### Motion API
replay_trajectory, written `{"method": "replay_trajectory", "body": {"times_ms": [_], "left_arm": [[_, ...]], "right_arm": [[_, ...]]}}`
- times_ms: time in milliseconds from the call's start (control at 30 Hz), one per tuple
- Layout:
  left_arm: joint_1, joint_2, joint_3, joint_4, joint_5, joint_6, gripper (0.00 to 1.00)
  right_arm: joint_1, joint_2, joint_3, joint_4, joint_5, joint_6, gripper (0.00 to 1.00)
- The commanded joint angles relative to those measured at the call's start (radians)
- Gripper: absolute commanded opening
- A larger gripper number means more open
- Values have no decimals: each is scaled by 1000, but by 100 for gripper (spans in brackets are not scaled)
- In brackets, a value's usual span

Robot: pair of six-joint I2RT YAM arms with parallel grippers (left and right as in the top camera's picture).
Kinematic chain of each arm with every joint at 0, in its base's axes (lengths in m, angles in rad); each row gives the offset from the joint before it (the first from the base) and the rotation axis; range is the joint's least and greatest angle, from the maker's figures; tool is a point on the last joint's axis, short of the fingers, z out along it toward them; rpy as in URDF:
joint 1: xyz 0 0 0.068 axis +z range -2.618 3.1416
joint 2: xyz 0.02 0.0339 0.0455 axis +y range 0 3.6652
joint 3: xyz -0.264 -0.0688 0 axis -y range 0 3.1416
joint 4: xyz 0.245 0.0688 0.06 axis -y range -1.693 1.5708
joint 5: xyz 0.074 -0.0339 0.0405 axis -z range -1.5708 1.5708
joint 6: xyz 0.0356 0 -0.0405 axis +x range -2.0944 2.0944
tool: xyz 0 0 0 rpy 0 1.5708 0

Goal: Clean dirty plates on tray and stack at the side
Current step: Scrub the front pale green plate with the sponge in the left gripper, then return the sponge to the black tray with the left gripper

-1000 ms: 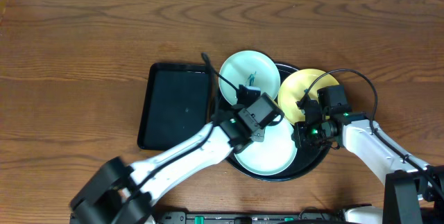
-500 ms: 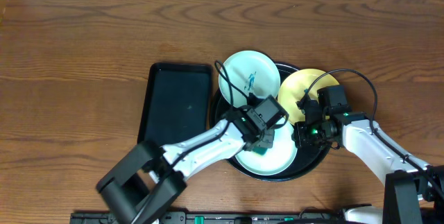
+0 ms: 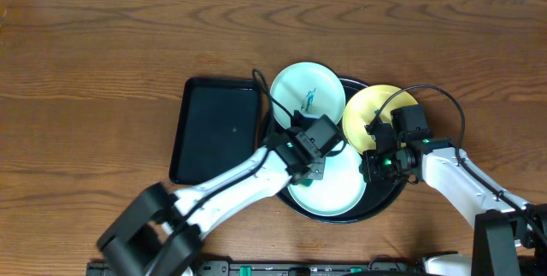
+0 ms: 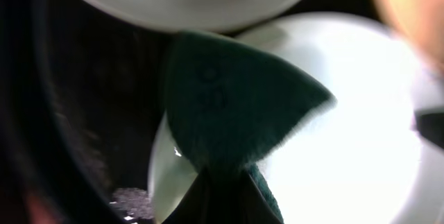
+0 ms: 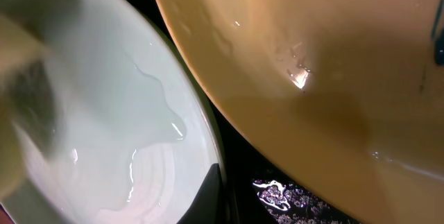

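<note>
On the round black tray (image 3: 389, 197), the nearest mint plate (image 3: 338, 192) lies under the left gripper (image 3: 314, 172), which is clamped on a dark green sponge (image 4: 229, 99), while the right gripper (image 3: 370, 169) sits closed at its right rim, with the yellow plate (image 3: 363, 109) and the smudged mint plate (image 3: 320, 84) beyond.

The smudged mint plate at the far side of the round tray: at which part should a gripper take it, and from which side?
Probably its far rim, coming from the far side. The smudged mint plate is shallow, and that edge is free; the yellow plate crowds its right and the left gripper with its sponge its near edge.
</note>
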Motion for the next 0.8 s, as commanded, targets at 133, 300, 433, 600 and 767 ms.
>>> {"method": "replay_trajectory", "body": {"times_ms": [133, 300, 433, 600, 767], "left_arm": [[54, -196, -8, -58, -65, 108, 7], [171, -211, -8, -134, -64, 119, 7], [277, -210, -8, -144, -31, 192, 7], [417, -209, -14, -137, 1, 254, 7], [564, -197, -23, -121, 76, 307, 7]], "right_arm": [[9, 3, 7, 0, 7, -5, 10], [9, 3, 7, -1, 6, -5, 10], [9, 3, 3, 0, 7, -5, 8], [9, 3, 3, 4, 6, -5, 5], [9, 3, 3, 5, 7, -5, 4]]}}
